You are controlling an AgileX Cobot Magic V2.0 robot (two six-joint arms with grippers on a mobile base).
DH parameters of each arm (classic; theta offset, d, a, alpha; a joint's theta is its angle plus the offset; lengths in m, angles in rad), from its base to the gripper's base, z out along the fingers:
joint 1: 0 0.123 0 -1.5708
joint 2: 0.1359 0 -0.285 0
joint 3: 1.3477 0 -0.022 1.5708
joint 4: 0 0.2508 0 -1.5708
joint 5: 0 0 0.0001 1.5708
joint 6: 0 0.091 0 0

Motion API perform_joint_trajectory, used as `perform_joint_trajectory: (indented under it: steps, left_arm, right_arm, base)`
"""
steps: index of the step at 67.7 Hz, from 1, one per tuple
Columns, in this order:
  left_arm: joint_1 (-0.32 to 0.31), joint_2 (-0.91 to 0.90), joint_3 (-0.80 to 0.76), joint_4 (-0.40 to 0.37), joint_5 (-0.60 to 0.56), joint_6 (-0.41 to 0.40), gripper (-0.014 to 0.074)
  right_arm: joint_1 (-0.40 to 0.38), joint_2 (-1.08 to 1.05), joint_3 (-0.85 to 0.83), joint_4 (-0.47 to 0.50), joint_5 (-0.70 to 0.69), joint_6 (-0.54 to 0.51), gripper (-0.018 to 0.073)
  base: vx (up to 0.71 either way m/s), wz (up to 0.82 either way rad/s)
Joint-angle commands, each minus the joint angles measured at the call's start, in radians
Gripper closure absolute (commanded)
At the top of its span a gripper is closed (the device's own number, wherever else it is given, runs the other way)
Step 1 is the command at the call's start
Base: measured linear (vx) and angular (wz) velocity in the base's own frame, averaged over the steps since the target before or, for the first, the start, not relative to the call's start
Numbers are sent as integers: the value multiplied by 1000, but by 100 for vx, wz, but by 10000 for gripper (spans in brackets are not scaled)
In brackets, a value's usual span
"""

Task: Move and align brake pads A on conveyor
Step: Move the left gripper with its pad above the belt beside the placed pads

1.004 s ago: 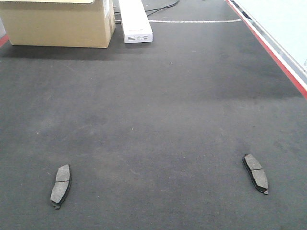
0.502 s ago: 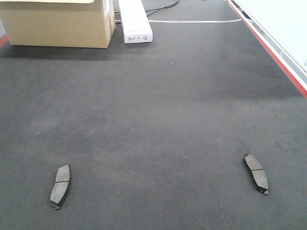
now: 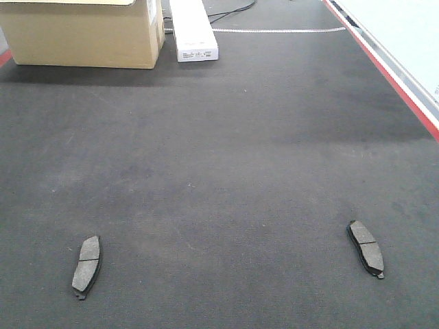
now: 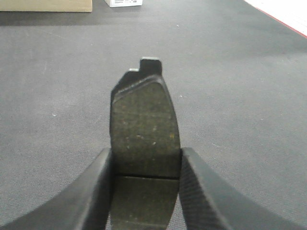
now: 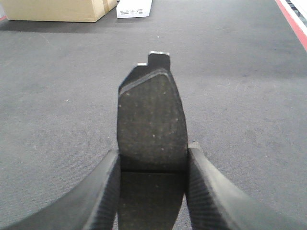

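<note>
Gritty, curved grey brake pads [image 4: 144, 139] [image 5: 152, 124] sit clenched in my left claw [image 4: 145, 165] and right claw [image 5: 152, 163], over rough conveyor [image 3: 226, 151] fabric.

The front-facing view looks down and forward along the conveyor [image 3: 226, 151] toward a cardboard box [image 3: 82, 34] and white box [image 3: 193, 31] at its far end. Each wrist view sits low, close behind its tool, facing the same way; all three share those boxes.
</note>
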State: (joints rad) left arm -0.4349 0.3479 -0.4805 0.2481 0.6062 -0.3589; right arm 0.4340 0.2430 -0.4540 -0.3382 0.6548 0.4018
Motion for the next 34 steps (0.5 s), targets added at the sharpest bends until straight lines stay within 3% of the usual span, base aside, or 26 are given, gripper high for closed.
perform_joint_trajectory:
  steps: [1, 20, 34]
  left_arm:
    - [-4, 10, -27, 12, -95, -7, 602]
    - [-4, 37, -50, 9, -116, -37, 602]
    - [-4, 264, -228, -74, -80, -71, 594]
  right_arm:
    - [-4, 12, -28, -26, -94, -8, 564]
    - [-4, 12, -28, -26, -94, -8, 564]
    - [-4, 12, -28, -26, -94, -8, 564]
  base:
    - [0, 0]
    - [0, 0]
    - [0, 0]
